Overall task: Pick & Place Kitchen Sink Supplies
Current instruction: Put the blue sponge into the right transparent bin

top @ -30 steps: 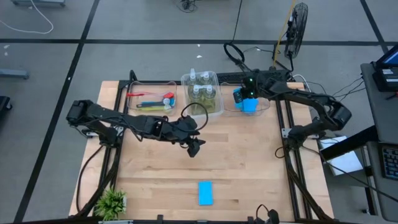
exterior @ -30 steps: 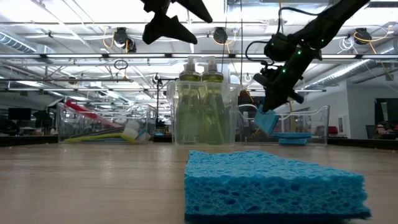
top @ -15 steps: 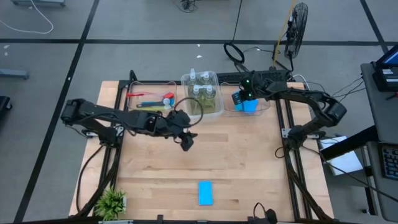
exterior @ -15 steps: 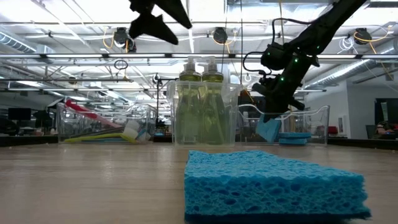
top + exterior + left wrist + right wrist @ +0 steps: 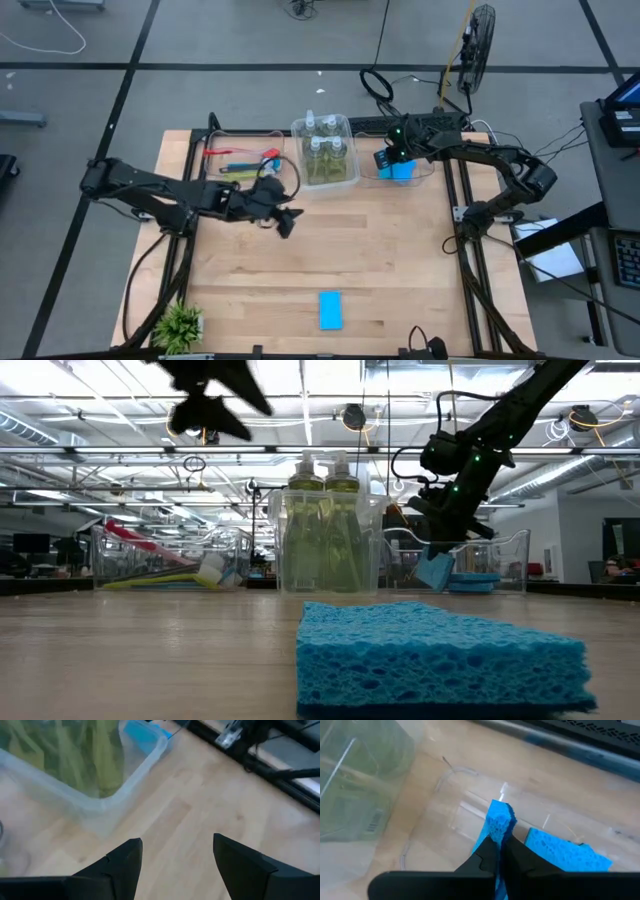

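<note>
My right gripper [image 5: 386, 160] [image 5: 499, 845] hangs over the right clear bin [image 5: 425, 172], shut on a blue sponge [image 5: 498, 817] [image 5: 435, 570]. More blue sponges lie flat in that bin [image 5: 567, 851] [image 5: 474, 577]. One blue sponge [image 5: 330, 310] [image 5: 440, 655] lies flat on the table near its near edge. My left gripper [image 5: 284, 222] [image 5: 177, 855] [image 5: 205, 400] is open and empty, high over the table in front of the left and middle bins. The bottles [image 5: 325, 150] stand in the middle bin. The brushes [image 5: 240, 160] lie in the left bin. My right gripper pinches the blue sponge between its two fingers at its upper end [image 5: 495, 836], coming from above and pointing down. The sponge stands on edge and hangs below the fingers inside the right bin. Whether its lower corner [image 5: 432, 582] touches the bin floor, I cannot tell.
Three clear bins stand in a row along the far side: brushes [image 5: 243, 152], bottles [image 5: 345, 172], sponges. A small green plant [image 5: 180, 325] sits at the near left corner. Bare wood [image 5: 380, 260] lies between the bins and the lone sponge.
My left gripper has moved toward the table's left, staying open and empty, away from the middle bin. My right gripper has gone down a little with the sponge, deeper into the right bin, still shut on it.
</note>
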### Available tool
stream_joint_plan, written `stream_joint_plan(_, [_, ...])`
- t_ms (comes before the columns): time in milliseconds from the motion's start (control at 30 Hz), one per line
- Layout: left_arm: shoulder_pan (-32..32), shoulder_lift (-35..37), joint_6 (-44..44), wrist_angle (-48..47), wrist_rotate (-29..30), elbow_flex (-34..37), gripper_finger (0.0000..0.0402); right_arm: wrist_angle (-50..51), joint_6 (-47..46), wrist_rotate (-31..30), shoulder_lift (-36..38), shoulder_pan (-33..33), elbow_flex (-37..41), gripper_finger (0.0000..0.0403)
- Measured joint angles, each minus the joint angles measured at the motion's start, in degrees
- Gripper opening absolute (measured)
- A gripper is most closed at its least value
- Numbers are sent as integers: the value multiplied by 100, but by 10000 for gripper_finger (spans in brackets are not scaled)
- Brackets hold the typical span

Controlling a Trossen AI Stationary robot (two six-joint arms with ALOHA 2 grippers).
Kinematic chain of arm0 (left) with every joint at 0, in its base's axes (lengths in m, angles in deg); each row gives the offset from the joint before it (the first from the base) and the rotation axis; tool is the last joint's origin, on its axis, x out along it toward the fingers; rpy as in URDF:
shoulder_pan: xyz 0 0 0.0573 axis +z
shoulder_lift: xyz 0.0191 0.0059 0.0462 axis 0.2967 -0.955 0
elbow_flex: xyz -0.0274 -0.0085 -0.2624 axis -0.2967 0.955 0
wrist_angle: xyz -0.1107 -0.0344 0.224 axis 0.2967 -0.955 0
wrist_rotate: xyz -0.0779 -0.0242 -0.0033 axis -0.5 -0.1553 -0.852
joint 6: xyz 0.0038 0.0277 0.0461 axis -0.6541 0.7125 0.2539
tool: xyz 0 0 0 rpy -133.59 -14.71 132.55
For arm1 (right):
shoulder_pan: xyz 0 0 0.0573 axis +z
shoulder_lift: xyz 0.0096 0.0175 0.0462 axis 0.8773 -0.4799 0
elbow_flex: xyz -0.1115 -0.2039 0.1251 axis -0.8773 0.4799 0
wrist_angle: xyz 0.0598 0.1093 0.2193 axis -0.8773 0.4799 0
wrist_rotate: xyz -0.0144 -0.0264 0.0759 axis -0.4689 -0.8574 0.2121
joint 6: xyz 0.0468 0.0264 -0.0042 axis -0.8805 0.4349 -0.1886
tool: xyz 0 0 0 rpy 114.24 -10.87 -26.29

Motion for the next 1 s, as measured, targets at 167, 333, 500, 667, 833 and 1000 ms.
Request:
stream_joint_plan(167, [-189, 355, -325, 660, 41, 689, 243, 55, -5, -2, 0, -7, 0, 3])
stream_joint_plan(333, [-390, 607, -386, 977, 252, 898, 243, 11, 8, -10, 0, -7, 4, 4])
stream_joint_plan(500, [-514, 699, -278, 1106, 379, 865, 243, -71, 28, -16, 0, 0, 6, 8])
stream_joint_plan(667, [-511, 722, -239, 1074, 378, 868, 243, -80, 32, -17, 0, 0, 7, 51])
stream_joint_plan(833, [-511, 722, -221, 999, 375, 876, 243, -37, 34, -21, 0, 0, 9, 105])
stream_joint_plan(1000, [-521, 724, -243, 1014, 360, 876, 243, -64, 52, -32, 71, 2, 9, 142])
